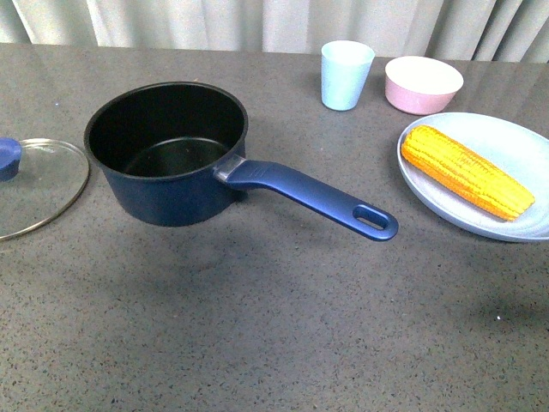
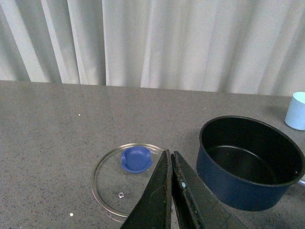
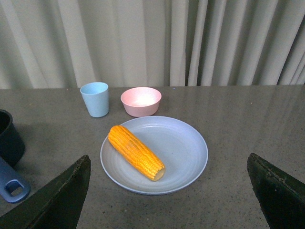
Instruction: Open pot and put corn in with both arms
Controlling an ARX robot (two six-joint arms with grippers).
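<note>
Grey speckled desk (image 1: 257, 343) carries everything you see. Nearest you, the left gripper (image 2: 170, 153) has its fingers pressed together with only a sliver between them, and it holds nothing. In its wrist view the tips show between the glass lid (image 2: 112, 183) and the pot (image 2: 248, 167). Your right gripper (image 3: 167, 160) is spread wide, one finger at each side of its wrist view, with the plate (image 3: 186, 143) beyond it. In the front view the pot stands open at about 10 o'clock, its handle (image 1: 309, 196) pointing toward 4 o'clock. The lid lies flat at 9 o'clock, blue knob (image 1: 7, 157) up, just beside the pot. At 3 o'clock the corn (image 1: 467, 172) lies on the plate, well apart from the pot. Farther back, near 1 o'clock, stand a pale blue cup (image 1: 346, 75) and a pink bowl (image 1: 423, 84), with a curtain (image 1: 257, 21) behind.
</note>
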